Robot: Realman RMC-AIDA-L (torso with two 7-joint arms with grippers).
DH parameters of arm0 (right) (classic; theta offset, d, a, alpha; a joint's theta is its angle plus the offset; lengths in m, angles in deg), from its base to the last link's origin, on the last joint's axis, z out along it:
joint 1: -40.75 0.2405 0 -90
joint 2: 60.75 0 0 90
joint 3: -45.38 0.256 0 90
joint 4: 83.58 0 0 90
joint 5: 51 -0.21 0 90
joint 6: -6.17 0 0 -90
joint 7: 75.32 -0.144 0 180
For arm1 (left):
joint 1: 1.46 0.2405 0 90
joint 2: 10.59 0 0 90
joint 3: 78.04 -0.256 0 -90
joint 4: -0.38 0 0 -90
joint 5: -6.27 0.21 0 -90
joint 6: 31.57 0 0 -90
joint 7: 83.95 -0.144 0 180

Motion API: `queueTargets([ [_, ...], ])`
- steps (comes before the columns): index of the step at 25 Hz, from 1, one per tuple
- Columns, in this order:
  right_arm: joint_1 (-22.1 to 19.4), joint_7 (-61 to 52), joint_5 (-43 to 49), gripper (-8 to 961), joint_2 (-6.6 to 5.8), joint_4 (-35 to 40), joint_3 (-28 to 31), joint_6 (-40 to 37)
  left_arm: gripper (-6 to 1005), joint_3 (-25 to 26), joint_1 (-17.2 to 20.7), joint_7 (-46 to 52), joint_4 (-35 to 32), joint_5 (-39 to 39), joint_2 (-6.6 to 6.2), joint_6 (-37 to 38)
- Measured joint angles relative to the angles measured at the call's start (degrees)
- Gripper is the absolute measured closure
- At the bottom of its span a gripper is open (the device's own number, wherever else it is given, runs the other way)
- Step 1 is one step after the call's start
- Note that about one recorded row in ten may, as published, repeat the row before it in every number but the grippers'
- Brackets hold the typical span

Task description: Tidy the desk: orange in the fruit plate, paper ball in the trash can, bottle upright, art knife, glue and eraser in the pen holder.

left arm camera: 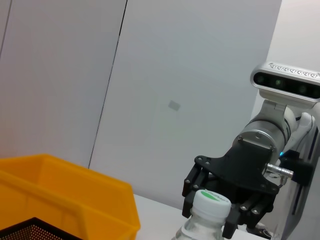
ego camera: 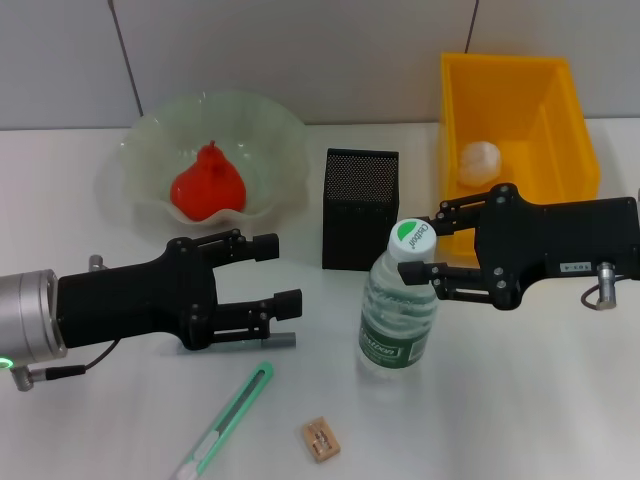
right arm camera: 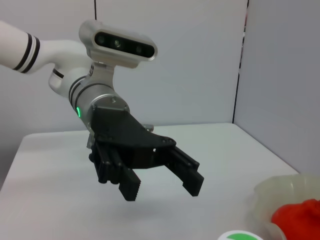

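Bottle stands upright at table center, 5 o'clock of pen holder. Right gripper jaws spread around its cap. Left gripper spread, idle. Thin, slippery plastic; grip the neck gently.

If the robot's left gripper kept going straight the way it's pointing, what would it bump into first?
Probably the bottle. The open left gripper points across the table toward it, with bare table between them. The pen holder stands just behind that line, so depth makes this a bit uncertain.
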Motion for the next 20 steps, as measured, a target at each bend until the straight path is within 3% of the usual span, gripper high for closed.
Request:
queueTargets([
  [9,0.2,0.0,-2.5,524,0.0,0.0,0.1,0.0,191,-0.4,-0.4,-1.7,0.7,0.2,1.09,-0.9],
  [20,1.9,-1.2,-3.4,524,0.0,0.6,0.1,0.0,191,0.0,-2.1,-6.8,8.1,-1.6,1.52,-4.2],
])
